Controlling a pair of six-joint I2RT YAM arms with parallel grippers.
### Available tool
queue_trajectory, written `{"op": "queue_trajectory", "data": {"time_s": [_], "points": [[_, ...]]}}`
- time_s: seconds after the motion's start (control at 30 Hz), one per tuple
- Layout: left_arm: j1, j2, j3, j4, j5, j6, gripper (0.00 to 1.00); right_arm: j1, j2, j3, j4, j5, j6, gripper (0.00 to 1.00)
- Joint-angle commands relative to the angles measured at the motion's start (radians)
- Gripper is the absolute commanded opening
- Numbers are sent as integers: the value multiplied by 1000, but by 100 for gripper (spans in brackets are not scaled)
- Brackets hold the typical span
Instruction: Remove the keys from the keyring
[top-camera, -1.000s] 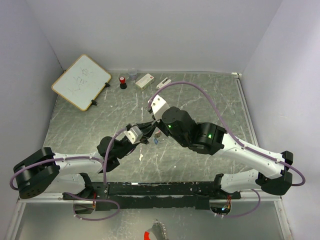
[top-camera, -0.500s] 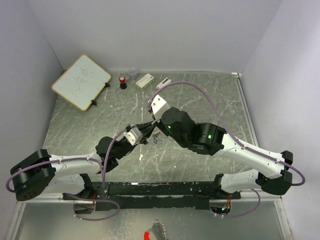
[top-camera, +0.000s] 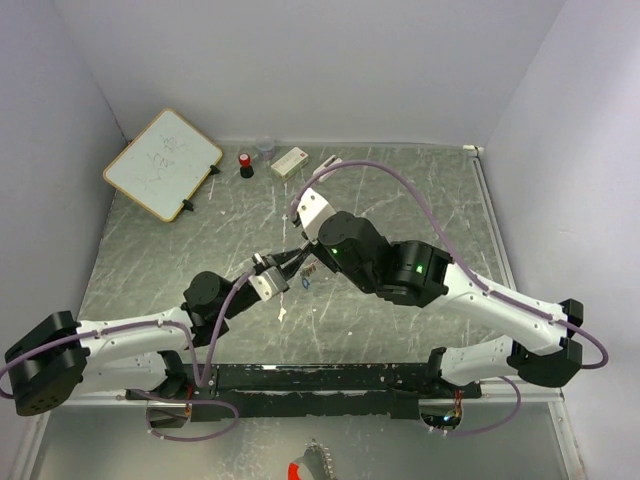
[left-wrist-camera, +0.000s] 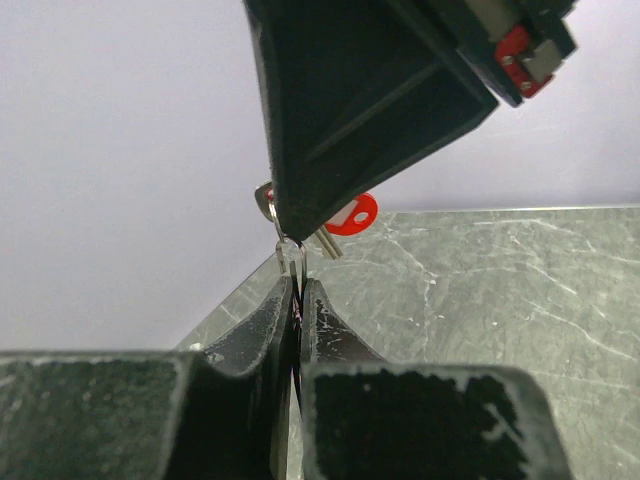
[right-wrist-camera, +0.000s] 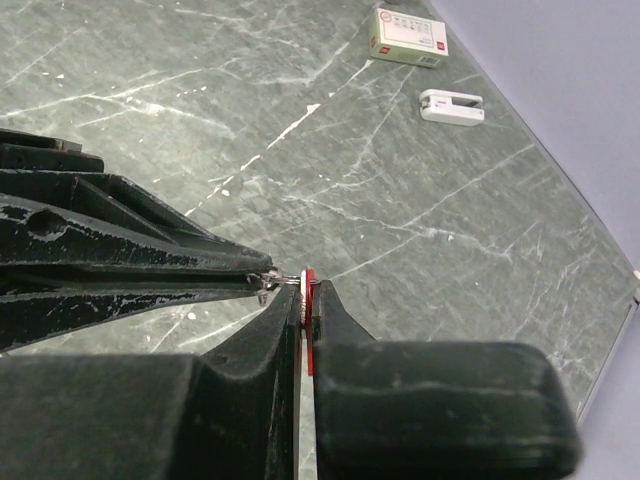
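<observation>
My two grippers meet above the middle of the table. In the left wrist view my left gripper (left-wrist-camera: 297, 286) is shut on the thin wire keyring (left-wrist-camera: 289, 246), which sticks up from between its tips. The red key (left-wrist-camera: 352, 214) shows just behind the right gripper's black finger. In the right wrist view my right gripper (right-wrist-camera: 307, 286) is shut on the red key's head (right-wrist-camera: 309, 283), with the keyring (right-wrist-camera: 271, 279) bridging to the left gripper's fingers (right-wrist-camera: 130, 262). From above, a small bluish bit, probably the blue key (top-camera: 303, 282), hangs below the left gripper (top-camera: 276, 277) (top-camera: 303, 263) and right gripper.
A whiteboard (top-camera: 162, 163) leans at the back left. A red-capped black cylinder (top-camera: 245, 163), a clear cup (top-camera: 265, 148), a white box (top-camera: 289, 160) and a small white device (top-camera: 327, 165) stand along the back edge. Side walls enclose the table.
The left arm has drawn back and swung left, its gripper still on the ring. The right gripper has barely moved, still on the red key.
</observation>
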Motion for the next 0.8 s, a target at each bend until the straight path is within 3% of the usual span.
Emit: {"op": "queue_trajectory", "data": {"time_s": [0.0,0.33,0.77], "points": [[-2,-46,1,-177,152,67,7,-13,-5,70,30,98,-41,0],[-2,-127,40,-329,298,108,7,-13,11,68,32,60,-56,0],[-1,-117,60,-357,330,118,7,-12,11,75,13,-52,-72,0]]}}
